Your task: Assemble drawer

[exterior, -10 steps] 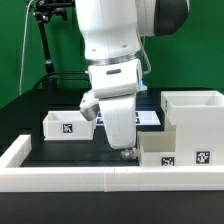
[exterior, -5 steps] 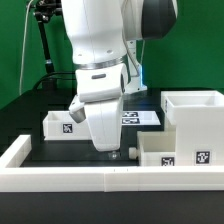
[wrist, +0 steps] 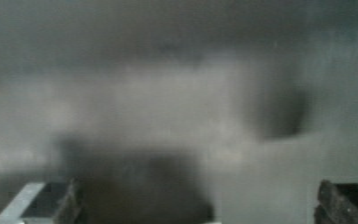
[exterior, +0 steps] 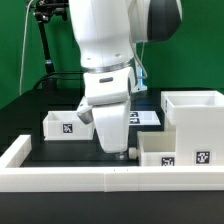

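While my tool [exterior: 122, 152] hangs low over the dark desk [exterior: 60, 148], just beside the near tray [exterior: 160, 150], its fingertips [wrist: 43, 203] stand wide apart with nothing between them. I judge it is placed there to push that tray shut. The drawer's shell [exterior: 195, 112] stands against the same tray at the exterior view's right. The other tray [exterior: 62, 124] sits well apart at its left, behind the long rail [exterior: 60, 172]. From outside, my wrist hides the spread. The blurred wrist view shows it, yet no drawer part I can name.

Front tray [exterior: 172, 150] just before the shell [exterior: 197, 112]; rear tray [exterior: 62, 124] well apart.
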### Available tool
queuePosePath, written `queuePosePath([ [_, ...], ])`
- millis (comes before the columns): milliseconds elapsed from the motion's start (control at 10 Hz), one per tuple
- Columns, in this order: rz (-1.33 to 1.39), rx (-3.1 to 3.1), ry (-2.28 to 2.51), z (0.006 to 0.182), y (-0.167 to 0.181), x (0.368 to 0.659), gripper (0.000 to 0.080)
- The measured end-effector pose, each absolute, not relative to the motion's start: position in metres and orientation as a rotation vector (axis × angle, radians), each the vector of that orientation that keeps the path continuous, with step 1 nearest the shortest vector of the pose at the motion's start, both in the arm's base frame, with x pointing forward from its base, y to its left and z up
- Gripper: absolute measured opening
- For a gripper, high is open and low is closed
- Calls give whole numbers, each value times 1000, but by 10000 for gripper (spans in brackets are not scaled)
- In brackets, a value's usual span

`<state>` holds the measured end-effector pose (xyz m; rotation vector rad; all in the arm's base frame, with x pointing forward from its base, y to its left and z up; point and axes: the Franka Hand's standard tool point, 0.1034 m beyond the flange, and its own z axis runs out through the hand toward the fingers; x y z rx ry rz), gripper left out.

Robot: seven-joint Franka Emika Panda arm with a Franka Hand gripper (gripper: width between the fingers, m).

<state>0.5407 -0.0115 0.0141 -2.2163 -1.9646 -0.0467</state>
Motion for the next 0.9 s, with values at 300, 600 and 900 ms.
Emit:
queuePosePath([
  [300,-39,-2242,-1917,12,16,540,649],
  [600,-32,-2292,-1853,15,31,542,649],
  [900,-31,-2328,-1815,18,31,545,649],
])
